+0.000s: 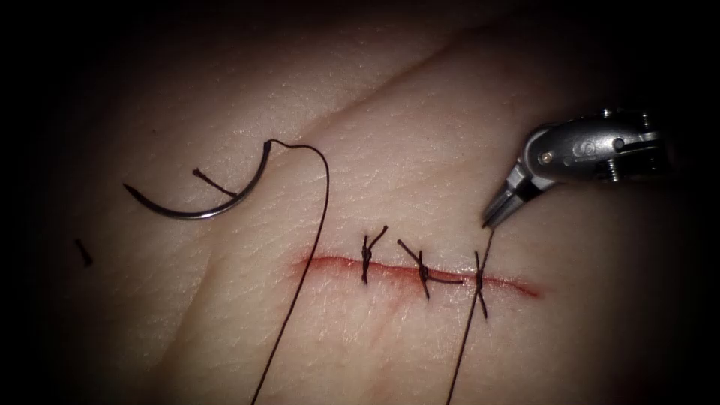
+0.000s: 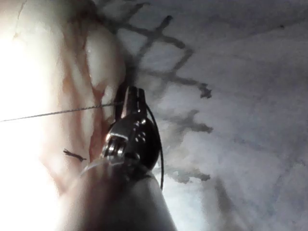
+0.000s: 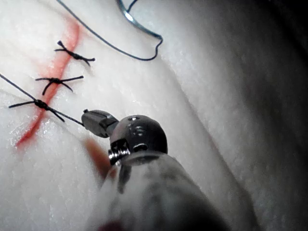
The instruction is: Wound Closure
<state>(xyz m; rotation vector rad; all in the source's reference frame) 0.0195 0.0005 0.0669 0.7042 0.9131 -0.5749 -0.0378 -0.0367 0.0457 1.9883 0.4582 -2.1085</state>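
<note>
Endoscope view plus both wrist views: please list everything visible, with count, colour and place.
pale pork-belly tissue: one, cream, beneath everything.
straight cut: one, red fluid along it, mid-tissue.
knotted stitches: three, dark, across the cut.
curved steel needle: one, silver, lying on the tissue up and left of the cut, unheld.
dark thread: one strand from the needle's tail, one through the rightmost stitch.
cut thread ends: two, dark, near the needle.
right claw: silver, shut on thread above the rightmost stitch.
left claw: silver, shut on taut thread.

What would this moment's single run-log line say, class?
right tool: shut on thread at third knot | left tool: holds thread | needle: free on tissue, left of cut
</note>
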